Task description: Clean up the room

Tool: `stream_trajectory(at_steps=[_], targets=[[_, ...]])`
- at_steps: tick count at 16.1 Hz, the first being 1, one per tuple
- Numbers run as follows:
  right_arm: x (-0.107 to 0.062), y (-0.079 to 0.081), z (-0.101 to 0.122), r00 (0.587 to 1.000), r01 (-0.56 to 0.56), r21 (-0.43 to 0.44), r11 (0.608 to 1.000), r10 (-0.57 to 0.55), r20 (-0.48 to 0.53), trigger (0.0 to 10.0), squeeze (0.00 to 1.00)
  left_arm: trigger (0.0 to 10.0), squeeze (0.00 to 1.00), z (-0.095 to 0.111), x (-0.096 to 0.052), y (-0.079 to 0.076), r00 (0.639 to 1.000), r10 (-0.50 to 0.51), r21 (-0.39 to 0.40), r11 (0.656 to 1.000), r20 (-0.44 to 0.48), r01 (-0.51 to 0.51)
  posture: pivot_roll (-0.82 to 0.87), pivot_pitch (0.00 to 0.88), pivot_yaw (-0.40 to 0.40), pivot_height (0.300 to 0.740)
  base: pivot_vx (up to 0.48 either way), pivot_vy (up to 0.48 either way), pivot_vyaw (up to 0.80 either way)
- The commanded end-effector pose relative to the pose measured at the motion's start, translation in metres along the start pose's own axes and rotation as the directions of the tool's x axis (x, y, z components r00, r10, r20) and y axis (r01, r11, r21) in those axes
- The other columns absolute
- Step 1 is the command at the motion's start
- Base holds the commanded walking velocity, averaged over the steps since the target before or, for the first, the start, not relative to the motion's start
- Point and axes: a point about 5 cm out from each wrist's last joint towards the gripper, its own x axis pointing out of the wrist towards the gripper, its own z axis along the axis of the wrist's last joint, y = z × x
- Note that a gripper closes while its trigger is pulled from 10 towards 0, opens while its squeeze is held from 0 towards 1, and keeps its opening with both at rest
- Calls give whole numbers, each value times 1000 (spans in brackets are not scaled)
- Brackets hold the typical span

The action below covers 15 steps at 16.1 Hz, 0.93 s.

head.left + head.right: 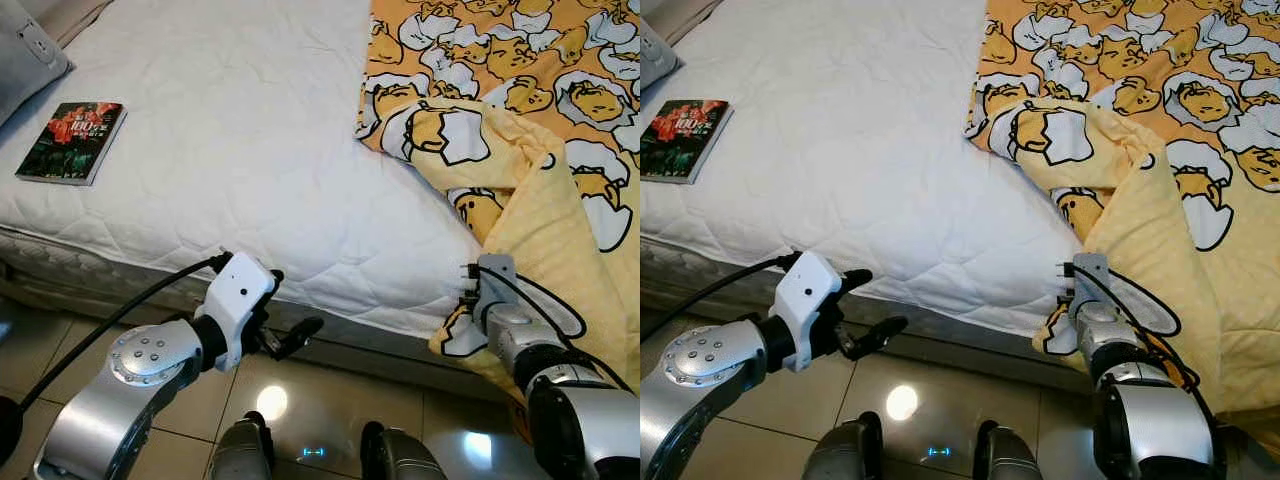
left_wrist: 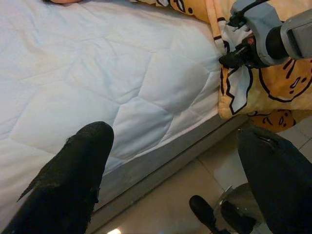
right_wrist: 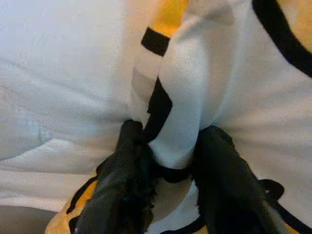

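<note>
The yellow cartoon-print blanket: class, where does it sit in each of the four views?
Left eye view: yellow cartoon-print blanket upper right, draping off the bed.
Right eye view: right side.
Left wrist view: top right corner.
Right wrist view: close up, pinched by the right end effector.
Shared landmark: white quilted mattress.

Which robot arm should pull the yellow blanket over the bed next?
Probably the right. The right gripper is already pinched on the blanket at the mattress edge. The left gripper hangs open over the floor, holding nothing.
</note>
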Motion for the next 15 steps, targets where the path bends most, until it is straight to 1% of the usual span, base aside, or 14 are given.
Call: stream_trajectory(at_steps=[1,4,7,10,11,12,13,15], targets=[[0,-5,4,1000,11,-2,1000,-11,13,0,0,10000,749,2,0,-5,1000,-13,10,1000,4,13,172,228,-17,740,0,0,0],[0,-5,5,1000,8,2,1000,-8,16,0,0,10000,749,3,0,-3,1000,-9,9,1000,4,9,171,216,-12,740,0,0,0],[0,-8,4,1000,8,13,1000,-9,19,0,0,10000,745,3,2,3,1000,6,10,1000,1,-6,172,209,0,740,0,0,0],[0,-10,1,1000,9,17,1000,-9,18,0,0,10000,745,3,3,3,1000,7,10,1000,-1,-7,169,206,1,740,0,0,0],[0,-12,-1,1000,-1,12,1000,1,20,0,0,10000,749,3,3,3,1000,10,6,1000,3,-10,165,202,2,740,0,0,0],[0,-15,-7,999,-35,26,999,35,16,0,0,10000,753,2,4,3,1000,14,2,1000,5,-14,153,182,0,740,0,0,0],[0,-15,-7,999,-35,26,999,35,16,0,0,10000,753,2,4,3,1000,14,2,1000,5,-14,153,182,0,740,0,0,0],[0,-16,-16,996,-89,7,996,89,-3,0,0,10000,749,2,5,4,1000,18,2,1000,7,-18,150,178,-3,740,0,0,0]])
